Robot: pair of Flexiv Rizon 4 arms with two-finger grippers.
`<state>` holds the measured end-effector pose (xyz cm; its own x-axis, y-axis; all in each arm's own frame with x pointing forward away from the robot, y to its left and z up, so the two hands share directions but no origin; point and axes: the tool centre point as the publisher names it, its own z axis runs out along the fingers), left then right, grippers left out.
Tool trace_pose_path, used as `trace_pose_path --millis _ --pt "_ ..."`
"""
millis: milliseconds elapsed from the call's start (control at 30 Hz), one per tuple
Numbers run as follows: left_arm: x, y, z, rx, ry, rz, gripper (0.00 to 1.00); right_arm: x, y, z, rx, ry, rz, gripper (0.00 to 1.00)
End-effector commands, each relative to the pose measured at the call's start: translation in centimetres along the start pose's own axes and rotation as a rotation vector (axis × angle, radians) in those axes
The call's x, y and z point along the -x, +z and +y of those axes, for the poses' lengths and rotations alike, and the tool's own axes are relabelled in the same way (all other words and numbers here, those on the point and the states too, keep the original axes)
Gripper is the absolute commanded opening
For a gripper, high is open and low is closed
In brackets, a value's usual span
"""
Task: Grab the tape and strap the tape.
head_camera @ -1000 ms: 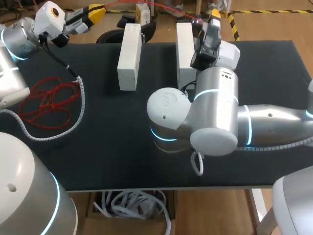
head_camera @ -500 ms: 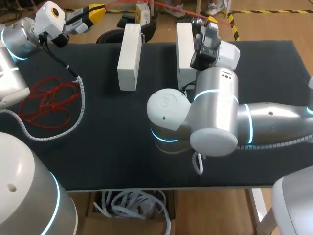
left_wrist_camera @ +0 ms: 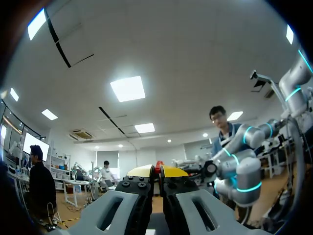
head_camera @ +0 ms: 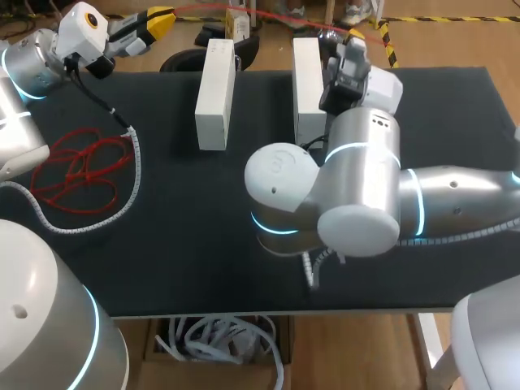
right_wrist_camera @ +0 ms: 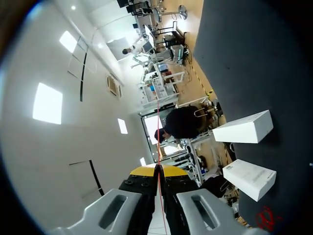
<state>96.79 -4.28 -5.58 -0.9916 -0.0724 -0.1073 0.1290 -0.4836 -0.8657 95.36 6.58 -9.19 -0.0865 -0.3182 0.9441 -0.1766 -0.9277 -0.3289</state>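
- Tape (right_wrist_camera: 157,147): a thin red strand clenched in the right jaws and running straight out ahead of them. A red bit also shows pinched between the closed left jaws.
- Red tangle (head_camera: 81,171) lies on the dark surface (head_camera: 187,244) at 9 o'clock.
- Right arm (head_camera: 357,187) is folded over the middle, its wrist pointing toward 1 o'clock.
- A white box (head_camera: 215,93) and a second white box (head_camera: 307,81) stand at 12 o'clock; their print is too small to read.
- Left arm (head_camera: 41,65) is at 11 o'clock, its jaws past the far edge.
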Motion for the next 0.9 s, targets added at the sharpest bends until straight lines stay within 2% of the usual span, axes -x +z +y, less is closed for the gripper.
trace_pose_path --millis 33,267,333,467,567,667,800,833,900 --pt "0.1 -0.1 0.1 -0.003 0.001 0.002 0.0 -0.6 0.0 0.2 -0.002 -0.004 -0.014 0.0" --pt "0.1 -0.1 0.1 -0.003 0.001 0.002 0.0 -0.6 0.0 0.2 -0.002 -0.004 -0.014 0.0" --pt "0.1 -0.3 0.4 0.129 -0.005 0.065 0.0 -0.6 0.0 0.2 -0.002 -0.004 -0.014 0.0" --pt "0.1 -0.5 0.6 0.415 -0.095 0.201 0.0 -0.6 0.0 0.2 -0.002 -0.004 -0.014 0.0" --pt "-0.1 -0.4 0.8 0.573 -0.163 0.274 0.0 -0.6 0.0 0.2 -0.002 -0.004 -0.014 0.0" --pt "-0.2 -0.2 0.6 0.705 -0.182 0.323 0.0 -0.6 0.0 0.2 -0.002 -0.004 -0.014 0.0" --pt "-0.2 0.4 -0.2 0.823 -0.136 0.374 0.0 -0.6 0.0 0.2 -0.002 -0.004 -0.014 0.0" --pt "-0.2 0.6 -0.3 0.796 -0.107 0.351 0.0 -0.6 0.0 0.2 -0.002 -0.004 -0.014 0.0" --pt "-0.2 0.6 -0.3 0.796 -0.107 0.351 0.0 -0.6 0.0 0.2 -0.002 -0.004 -0.014 0.0"
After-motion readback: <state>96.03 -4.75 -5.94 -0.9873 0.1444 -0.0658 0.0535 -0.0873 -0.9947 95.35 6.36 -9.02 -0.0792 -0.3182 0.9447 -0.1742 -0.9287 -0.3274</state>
